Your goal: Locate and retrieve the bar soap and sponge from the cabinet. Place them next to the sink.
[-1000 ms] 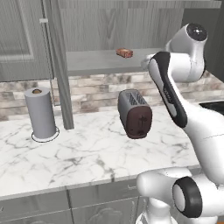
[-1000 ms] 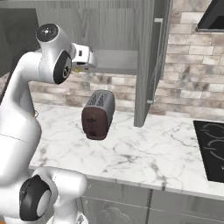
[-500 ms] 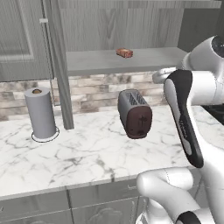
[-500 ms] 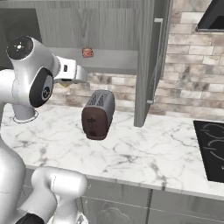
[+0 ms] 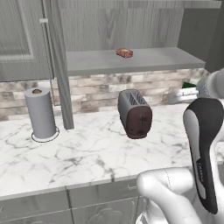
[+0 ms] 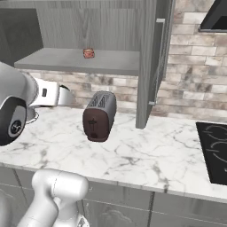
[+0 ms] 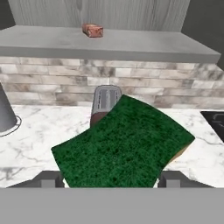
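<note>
A white marble counter (image 5: 87, 153) runs below a grey-brown brick backsplash (image 6: 195, 88), with carved grey base cabinets (image 5: 43, 208) underneath.

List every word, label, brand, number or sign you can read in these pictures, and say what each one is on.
No readable text in these pictures.
Toaster: no brand or label.
Bar soap: plain, no lettering.
Sponge: plain green face, no print.
Paper towel roll: blank.
Cabinet: bare wood grain.
Small dark marks on the robot's arm are too small to read.
</note>
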